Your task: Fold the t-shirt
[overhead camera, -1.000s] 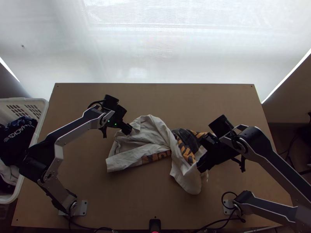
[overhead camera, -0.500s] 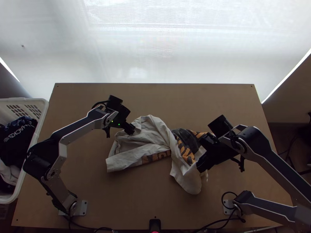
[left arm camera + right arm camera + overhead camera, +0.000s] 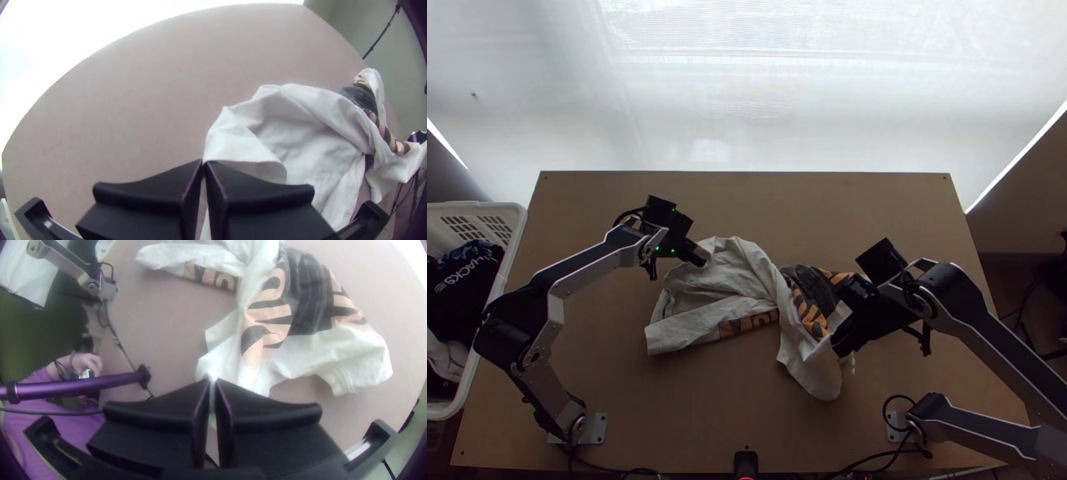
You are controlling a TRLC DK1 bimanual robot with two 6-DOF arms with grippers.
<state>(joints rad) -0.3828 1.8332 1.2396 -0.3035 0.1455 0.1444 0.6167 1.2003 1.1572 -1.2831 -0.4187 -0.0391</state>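
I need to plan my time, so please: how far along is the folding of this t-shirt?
Little looks done: the white cloth t-shirt with black and orange print lies bunched and twisted on the light wooden table, without a neat fold. In hand: the black left gripper and black right gripper each pinch part of it. Remaining: probably spreading it flat, then all folding.

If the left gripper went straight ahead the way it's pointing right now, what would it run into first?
The left gripper would meet the t-shirt first; its white cloth is right at the tips. After that, probably the table, though the depth is unclear.
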